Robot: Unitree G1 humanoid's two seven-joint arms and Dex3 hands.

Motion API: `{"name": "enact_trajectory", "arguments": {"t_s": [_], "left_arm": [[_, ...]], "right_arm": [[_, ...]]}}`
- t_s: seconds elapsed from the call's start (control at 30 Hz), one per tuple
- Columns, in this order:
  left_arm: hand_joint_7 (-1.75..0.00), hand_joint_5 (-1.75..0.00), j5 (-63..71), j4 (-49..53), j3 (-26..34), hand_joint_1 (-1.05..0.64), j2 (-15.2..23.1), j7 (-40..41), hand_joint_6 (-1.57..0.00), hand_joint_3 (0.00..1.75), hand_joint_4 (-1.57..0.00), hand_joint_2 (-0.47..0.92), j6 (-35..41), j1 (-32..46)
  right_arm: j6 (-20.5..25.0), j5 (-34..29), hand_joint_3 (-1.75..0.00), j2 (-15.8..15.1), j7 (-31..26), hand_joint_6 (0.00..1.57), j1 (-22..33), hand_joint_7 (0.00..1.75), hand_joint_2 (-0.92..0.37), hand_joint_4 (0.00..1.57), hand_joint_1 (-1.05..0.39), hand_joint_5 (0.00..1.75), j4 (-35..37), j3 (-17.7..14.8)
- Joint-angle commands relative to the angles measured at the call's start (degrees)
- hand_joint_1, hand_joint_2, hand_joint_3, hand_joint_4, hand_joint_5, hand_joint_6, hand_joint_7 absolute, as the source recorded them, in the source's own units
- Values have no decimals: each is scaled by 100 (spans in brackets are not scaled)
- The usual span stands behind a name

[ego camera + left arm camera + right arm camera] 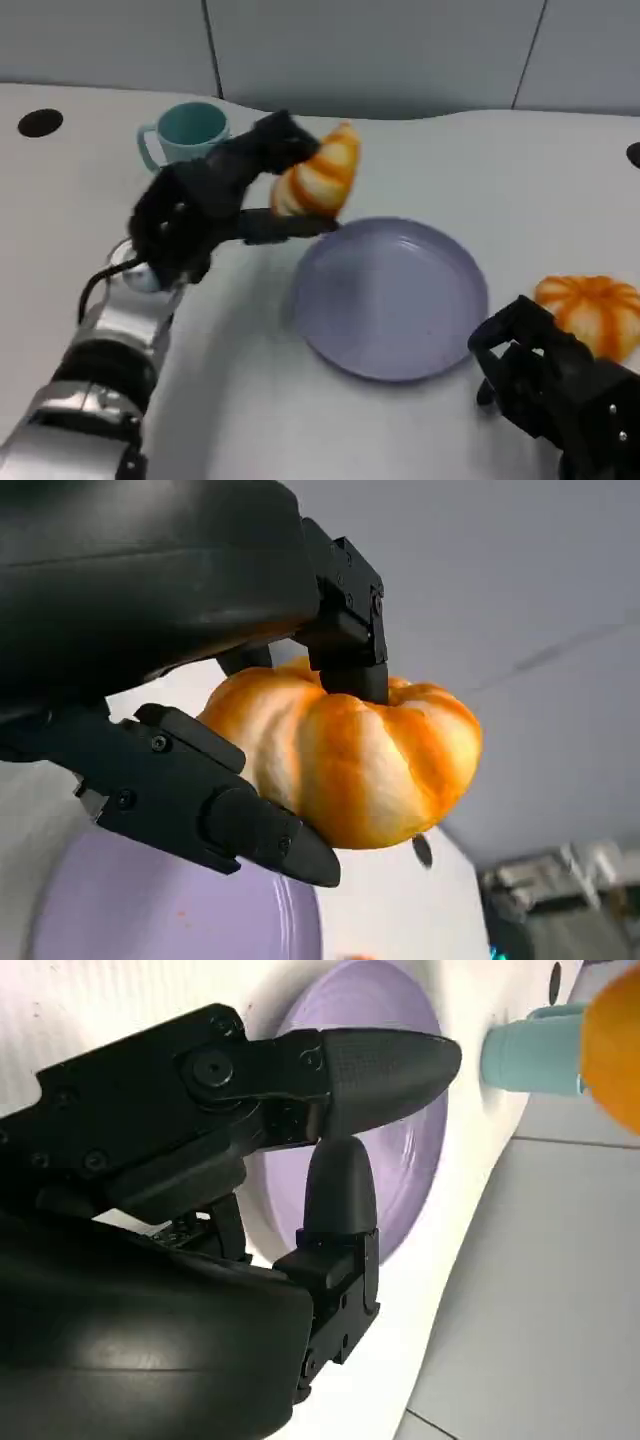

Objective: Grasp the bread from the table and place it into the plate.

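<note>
The bread [318, 177], pinched in the left hand [205, 208] above the plate's [330, 345] far-left rim, risked dropping outside if released early, while the empty right hand [560, 385], fingers loosely apart, waited beside the plate.

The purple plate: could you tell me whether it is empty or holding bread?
Empty: the plate shows bare; the left hand holds one bread above its rim.

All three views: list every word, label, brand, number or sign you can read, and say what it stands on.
None can be read.
Teal mug: plain, no print visible.
Purple plate: plain.
Bread held in the left hand: bread bears only orange stripes.
Second bread by the right hand: unmarked.
Both black hands: no legible markings.
</note>
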Motion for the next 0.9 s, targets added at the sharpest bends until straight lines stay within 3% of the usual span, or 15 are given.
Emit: {"name": "enact_trajectory", "arguments": {"t_s": [0.03, 0.2, 0.33, 0.47, 0.5, 0.57, 0.63, 0.73, 0.9], "left_arm": [[-175, -175, 694, 310, -512, -15, -167, 498, -67, 4, -84, 86, -47, -349], [-175, -175, 1358, 658, -1041, -17, -453, 980, -69, 3, -87, 85, 505, -672], [-175, -175, 2163, 964, -1711, -22, -526, 1393, -59, 4, -82, 86, 1098, -937], [-175, -175, 2330, 1024, -1872, -28, -531, 1481, -50, 4, -75, 86, 1245, -1002], [-175, -175, 2288, 1055, -1864, -28, -491, 1161, -50, 4, -74, 86, 1173, -1029], [-91, -113, 2307, 1093, -1921, -55, -410, 743, -40, 1, -29, 88, 1055, -1080], [-44, -75, 2382, 1094, -2010, -66, -364, 592, -38, 1, -13, 91, 992, -1111], [-19, -47, 2500, 1082, -2145, -79, -336, 498, -24, 10, -1, 92, 946, -1159], [-9, -20, 2388, 1091, -2131, -91, -351, 145, -14, 15, 0, 92, 948, -1237]], "right_arm": [[-250, 8, -42, -90, -6, 39, -51, 175, -92, 60, -28, 175, 191, -33], [-261, -8, -42, -76, -15, 38, -39, 175, -92, 59, -28, 175, 198, -14], [-137, -60, -42, -28, -39, 37, 57, 174, -92, 58, -28, 175, 14, 66], [-85, -51, -43, -38, -32, 36, 90, 174, -92, 57, -28, 175, -56, 94], [-6, -60, -43, -29, -36, 36, 112, 174, -92, 56, -28, 175, -121, 113], [60, -76, -43, -19, -48, 35, 130, 174, -92, 55, -29, 175, -187, 146], [45, -76, -43, -33, -45, 35, 125, 174, -92, 55, -28, 175, -186, 162], [-69, -7, -43, -30, -18, 36, 89, 175, -92, 57, -28, 175, -76, 143], [35, -28, -43, -26, -29, 37, 87, 175, -92, 57, -28, 175, -136, 153]]}}
